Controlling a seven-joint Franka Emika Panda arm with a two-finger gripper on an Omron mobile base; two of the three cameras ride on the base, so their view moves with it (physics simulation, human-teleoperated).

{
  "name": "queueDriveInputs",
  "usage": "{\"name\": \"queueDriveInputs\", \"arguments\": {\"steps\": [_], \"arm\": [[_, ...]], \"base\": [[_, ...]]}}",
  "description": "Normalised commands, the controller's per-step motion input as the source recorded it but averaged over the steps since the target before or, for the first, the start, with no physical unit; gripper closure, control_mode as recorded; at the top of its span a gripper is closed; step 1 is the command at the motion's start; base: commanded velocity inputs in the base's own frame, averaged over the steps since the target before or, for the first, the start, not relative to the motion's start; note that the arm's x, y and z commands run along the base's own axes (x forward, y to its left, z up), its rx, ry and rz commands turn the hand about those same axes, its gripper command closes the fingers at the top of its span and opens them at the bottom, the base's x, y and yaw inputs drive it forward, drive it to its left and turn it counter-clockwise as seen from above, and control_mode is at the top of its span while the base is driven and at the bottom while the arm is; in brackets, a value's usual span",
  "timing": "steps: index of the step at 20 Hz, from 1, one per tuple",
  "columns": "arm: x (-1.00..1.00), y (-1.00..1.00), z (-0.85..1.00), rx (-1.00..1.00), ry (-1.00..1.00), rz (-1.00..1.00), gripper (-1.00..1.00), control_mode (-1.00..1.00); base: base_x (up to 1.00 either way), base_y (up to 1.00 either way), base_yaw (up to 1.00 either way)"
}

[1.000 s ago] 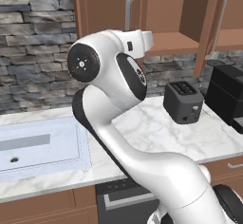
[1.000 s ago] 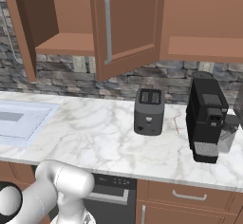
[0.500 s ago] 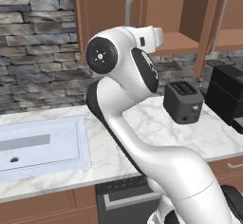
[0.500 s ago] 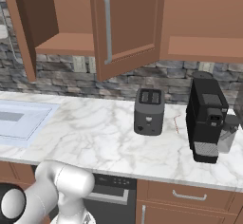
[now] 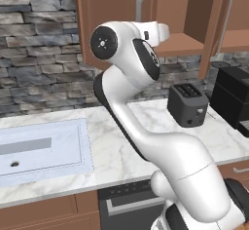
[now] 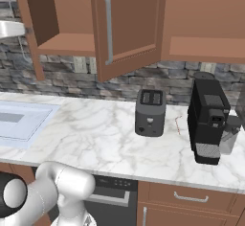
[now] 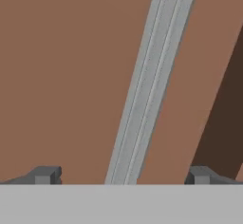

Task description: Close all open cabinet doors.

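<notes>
Kitchen wall, released claw (image 7: 122, 174) close before open cabinet door's (image 6: 128, 21) handle (image 7: 149, 83).

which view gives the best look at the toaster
The right base view: the dark toaster stands whole and unobstructed on the marble counter, slots and front knob visible, left of the black coffee machine. The left base view shows it too, from the other side, right beside the white arm. The hand view faces a cabinet door handle instead.

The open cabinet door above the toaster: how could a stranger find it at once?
Find the marble counter, then the dark toaster on it. Directly above hangs a reddish-brown cabinet door with a long silver bar handle; it swings outward.
</notes>
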Motion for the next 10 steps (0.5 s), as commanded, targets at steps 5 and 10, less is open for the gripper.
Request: {"name": "queueDriveInputs", "arguments": {"steps": [5, 10], "arm": [[0.85, -0.09, -0.02, 0.00, 0.09, -0.11, -1.00, -1.00], [0.61, -0.12, -0.01, 0.00, 0.04, -0.06, -1.00, -1.00]], "base": [[0.00, 0.00, 0.00], [0.00, 0.00, 0.00]]}}
